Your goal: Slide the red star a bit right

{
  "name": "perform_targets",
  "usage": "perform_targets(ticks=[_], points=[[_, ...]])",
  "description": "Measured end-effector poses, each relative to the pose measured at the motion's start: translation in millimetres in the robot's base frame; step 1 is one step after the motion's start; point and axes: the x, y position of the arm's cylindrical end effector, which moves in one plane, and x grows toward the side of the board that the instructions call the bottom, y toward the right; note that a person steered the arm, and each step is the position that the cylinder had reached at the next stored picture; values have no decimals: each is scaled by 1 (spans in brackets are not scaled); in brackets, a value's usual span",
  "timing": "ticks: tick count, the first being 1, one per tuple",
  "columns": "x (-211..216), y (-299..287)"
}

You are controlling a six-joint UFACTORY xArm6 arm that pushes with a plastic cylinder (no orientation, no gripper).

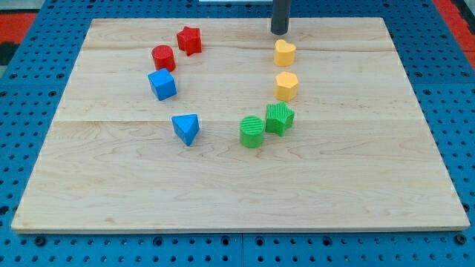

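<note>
The red star (189,40) lies near the view's top, left of centre, on the wooden board (237,185). A red cylinder (163,57) sits just below and left of it, close by. My tip (279,32) is at the view's top, right of centre, far to the right of the red star. It stands just above the yellow heart-shaped block (284,53), with a small gap between them.
A blue cube (162,84) and a blue triangular block (186,128) lie on the left. A yellow hexagonal block (286,86) sits below the yellow heart. A green cylinder (252,132) and a green star-like block (280,118) touch near the centre.
</note>
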Motion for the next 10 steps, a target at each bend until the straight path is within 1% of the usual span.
perform_targets(ticks=[1,2,3,5,7,8,9,10], points=[[-18,6],[-18,-12],[-16,-69],[-13,-164],[32,-206],[41,-186],[39,-177],[39,-154]])
